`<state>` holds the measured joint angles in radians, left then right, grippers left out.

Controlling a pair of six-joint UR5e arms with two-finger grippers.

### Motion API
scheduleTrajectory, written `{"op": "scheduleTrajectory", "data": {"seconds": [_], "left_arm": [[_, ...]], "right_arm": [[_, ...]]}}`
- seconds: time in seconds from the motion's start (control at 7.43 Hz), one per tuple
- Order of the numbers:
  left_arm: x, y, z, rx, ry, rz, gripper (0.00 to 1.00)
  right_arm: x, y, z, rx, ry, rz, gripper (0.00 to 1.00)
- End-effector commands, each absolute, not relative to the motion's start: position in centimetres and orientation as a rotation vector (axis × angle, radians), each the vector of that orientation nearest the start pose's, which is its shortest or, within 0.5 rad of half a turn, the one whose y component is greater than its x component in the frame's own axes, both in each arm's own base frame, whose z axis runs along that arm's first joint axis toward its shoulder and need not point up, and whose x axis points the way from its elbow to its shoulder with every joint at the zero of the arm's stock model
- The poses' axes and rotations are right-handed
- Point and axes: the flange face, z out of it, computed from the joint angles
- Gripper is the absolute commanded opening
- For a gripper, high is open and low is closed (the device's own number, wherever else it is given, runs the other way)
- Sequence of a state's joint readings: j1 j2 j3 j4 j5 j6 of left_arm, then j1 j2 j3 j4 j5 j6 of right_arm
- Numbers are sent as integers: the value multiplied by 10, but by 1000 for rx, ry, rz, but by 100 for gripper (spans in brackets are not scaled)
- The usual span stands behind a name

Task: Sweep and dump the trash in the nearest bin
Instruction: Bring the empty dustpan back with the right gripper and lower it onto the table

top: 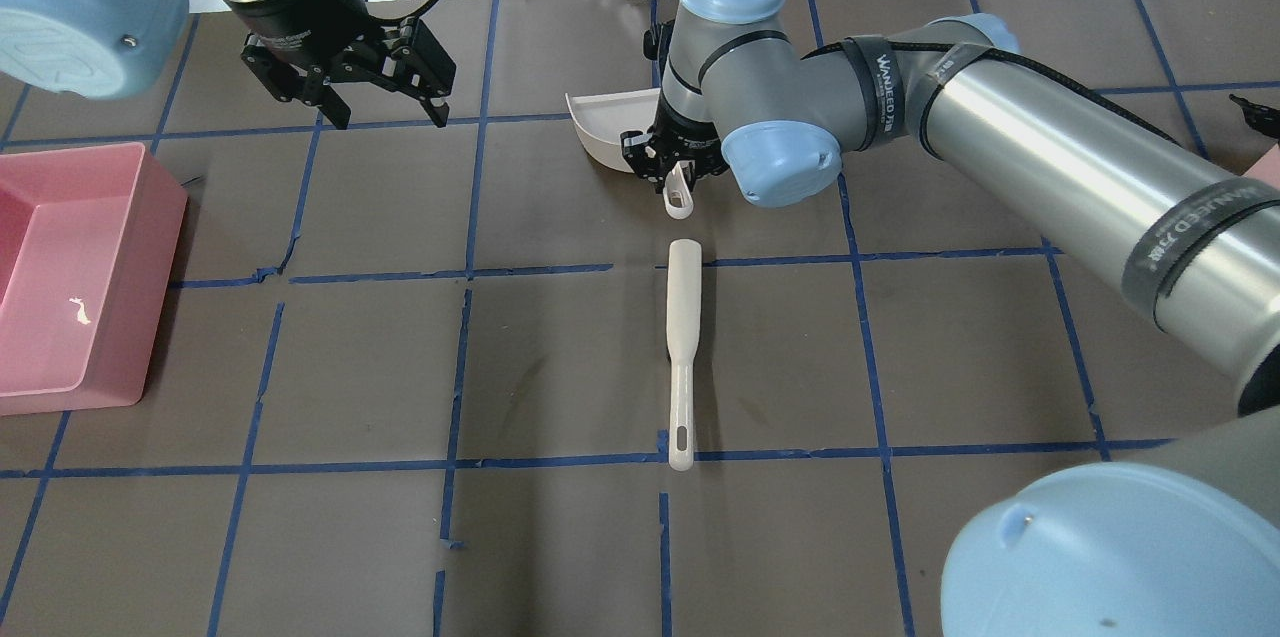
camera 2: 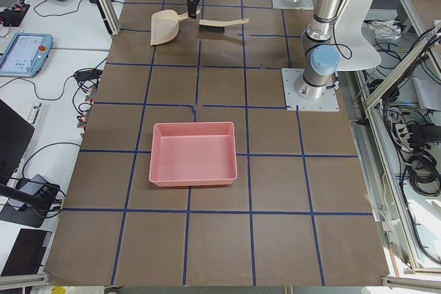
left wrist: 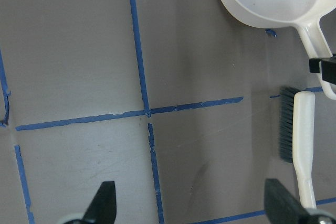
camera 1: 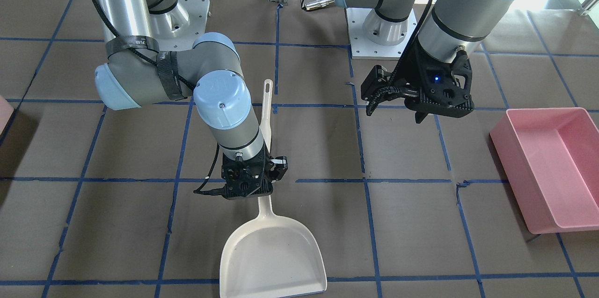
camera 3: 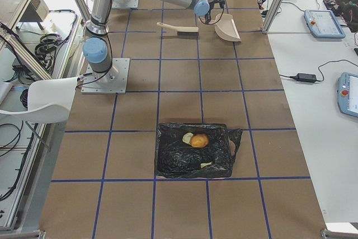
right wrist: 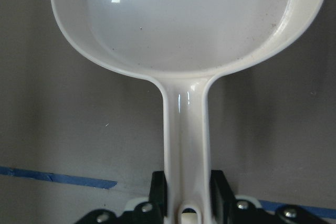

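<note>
Right gripper (right wrist: 188, 193): you'll see it clamped on the dustpan (camera 1: 273, 251) handle.
Left gripper (top: 390, 117): released, empty, well apart from the dustpan.
Brush (top: 683, 347): flat, near the dustpan's handle end.

Large pink rectangular tub (camera 2: 193, 182) mid-frame on the brown table (camera 2: 275, 246), blue tape (left wrist: 137, 40) gridding its surface, white chair (camera 2: 362, 25) upper right, teach pendants (camera 2: 24, 53) on desks at left

Front and overhead cams faced each other, steep over the tabletop (top: 300, 367); side cams looked along it from afar; wrist cams sat close. All shared the dustpan (camera 1: 273, 256).
</note>
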<state>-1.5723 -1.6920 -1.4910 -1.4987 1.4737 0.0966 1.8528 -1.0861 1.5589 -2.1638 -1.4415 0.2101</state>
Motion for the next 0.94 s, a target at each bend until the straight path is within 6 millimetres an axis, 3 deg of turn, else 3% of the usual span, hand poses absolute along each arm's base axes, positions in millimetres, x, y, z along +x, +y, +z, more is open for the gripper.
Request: {"op": "scheduleTrajectory", "data": {"seconds": [0.0,0.13,0.54,0.81], "left_arm": [[-144,-546,472,168,3230,-57,100],[-144,-546,472,169,3230,-57,100],[-142,-546,472,171,3227,-57,100],[-142,-546,472,171,3225,-55,100]], "right_arm": [[325,-592,273,-113,2981,-132,49],[325,-594,276,-112,2977,-166,65],[324,-595,279,-110,2977,-171,71],[304,-600,293,-79,2977,-194,73]]}}
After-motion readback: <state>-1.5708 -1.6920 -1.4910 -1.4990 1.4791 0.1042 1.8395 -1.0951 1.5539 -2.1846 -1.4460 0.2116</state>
